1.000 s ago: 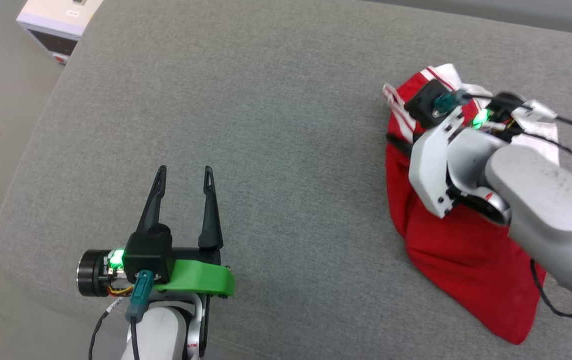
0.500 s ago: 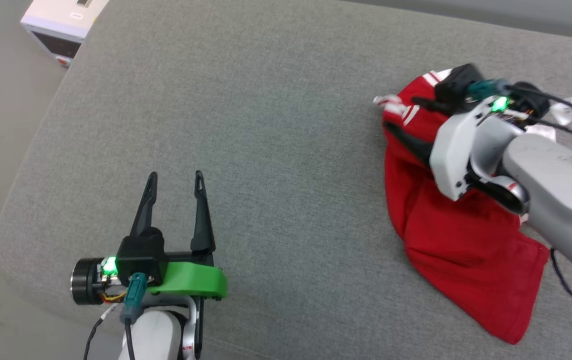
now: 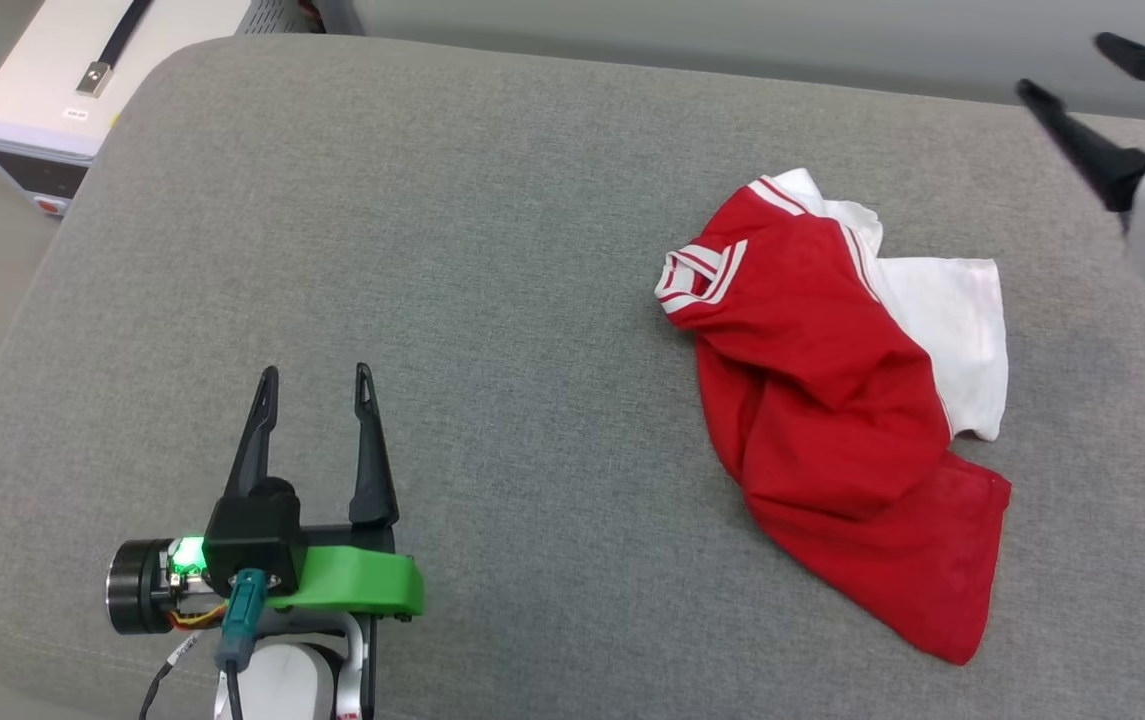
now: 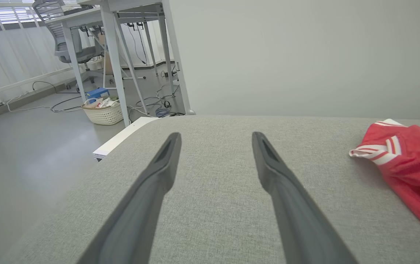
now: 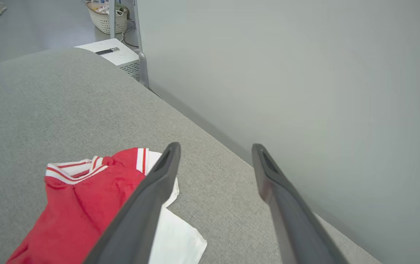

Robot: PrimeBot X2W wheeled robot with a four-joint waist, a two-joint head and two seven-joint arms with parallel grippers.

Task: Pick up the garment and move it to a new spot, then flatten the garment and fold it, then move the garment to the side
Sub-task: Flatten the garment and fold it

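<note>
The garment [image 3: 822,390], a red T-shirt with a white sleeve and striped trim, lies crumpled on the right half of the grey cushion [image 3: 492,260]. Its collar end also shows at the right edge of the left wrist view [image 4: 408,157] and at the lower left of the right wrist view [image 5: 85,198]. My left gripper [image 3: 315,378] hovers open over the cushion's near left, far from the shirt, with nothing between its fingers [image 4: 165,165]. My right gripper [image 3: 1062,65] stands open and raised at the upper right, clear of the shirt, its fingers [image 5: 268,176] empty.
A white box-shaped device [image 3: 62,80] sits on the floor past the cushion's far left corner. A pale wall [image 5: 305,73] runs along the cushion's far edge. Table legs [image 4: 118,73] and a wicker basket [image 4: 103,110] stand on the floor to the left.
My right gripper has opened, let go of the garment and lifted away up and to the right. The shirt now lies loose on the cushion. The head camera shifted.
</note>
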